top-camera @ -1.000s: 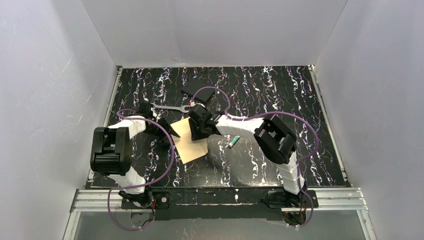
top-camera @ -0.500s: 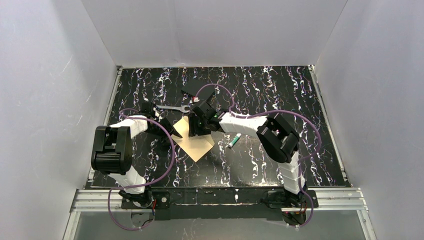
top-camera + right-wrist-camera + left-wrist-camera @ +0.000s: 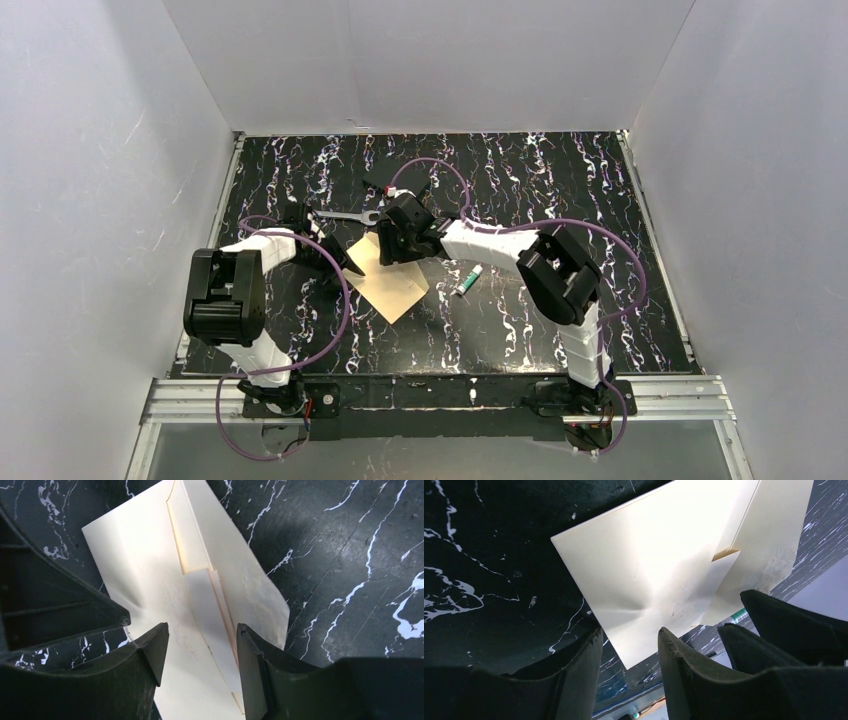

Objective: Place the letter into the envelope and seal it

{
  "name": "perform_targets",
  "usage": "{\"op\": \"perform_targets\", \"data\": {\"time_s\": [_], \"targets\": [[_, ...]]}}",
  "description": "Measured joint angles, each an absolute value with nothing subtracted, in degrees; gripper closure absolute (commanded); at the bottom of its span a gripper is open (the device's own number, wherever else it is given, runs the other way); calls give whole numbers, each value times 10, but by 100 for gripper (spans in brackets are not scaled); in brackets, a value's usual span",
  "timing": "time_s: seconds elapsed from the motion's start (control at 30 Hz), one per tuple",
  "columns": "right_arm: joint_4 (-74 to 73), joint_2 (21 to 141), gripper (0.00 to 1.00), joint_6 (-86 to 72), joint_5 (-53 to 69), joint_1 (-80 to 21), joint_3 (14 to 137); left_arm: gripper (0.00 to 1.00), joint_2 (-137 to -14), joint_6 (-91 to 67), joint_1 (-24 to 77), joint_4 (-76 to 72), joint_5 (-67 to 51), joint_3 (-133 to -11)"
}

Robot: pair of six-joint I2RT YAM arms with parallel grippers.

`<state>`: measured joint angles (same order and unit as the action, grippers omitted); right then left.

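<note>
**Pushing the letter into the envelope**

The cream-white paper envelope (image 3: 390, 287) lies flat on the black marbled tabletop (image 3: 480, 335). A wide whitish strip of the letter sticks out of the opening. The left hand (image 3: 629, 635) straddles a corner with its fingers apart. The right hand (image 3: 200, 630) hovers above, also spread and empty. The left hand should pin that corner while the right hand pushes the letter the rest of the way in.

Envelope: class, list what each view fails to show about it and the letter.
1. Top external: right gripper covers the envelope's far corner; flap unseen.
2. Left wrist: only a whitish strip of the letter shows; the rest is hidden inside the envelope.
3. Right wrist: envelope's near end cut off by bottom edge and jaws.
</note>
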<state>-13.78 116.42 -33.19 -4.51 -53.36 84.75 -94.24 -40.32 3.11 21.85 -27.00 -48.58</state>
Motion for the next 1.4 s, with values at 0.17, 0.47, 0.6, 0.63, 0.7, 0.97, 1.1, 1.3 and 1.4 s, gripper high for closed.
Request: {"op": "perform_targets", "data": {"time_s": [0.17,0.47,0.6,0.63,0.7,0.97,1.1,1.3,1.4], "targets": [[-137,1187,41,-325,-33,-523,858,56,-945,-403,31,223,-272,-488],[-134,1198,63,-328,14,-518,858,59,-951,-410,31,226,-275,-493],[-129,1198,62,-336,42,-518,858,59,-954,-419,31,223,-279,-493],[-126,1198,61,-339,49,-518,857,59,-955,-421,31,222,-280,-493],[-117,1198,58,-345,62,-518,854,59,-956,-425,31,220,-282,-493],[-105,1197,51,-357,67,-515,841,59,-959,-427,31,217,-287,-493],[-106,1188,47,-358,57,-505,836,59,-959,-424,31,217,-287,-493],[-108,1174,48,-356,45,-486,836,59,-959,-422,31,218,-287,-493],[-117,1179,52,-356,47,-484,836,60,-959,-422,31,218,-286,-493]]}}
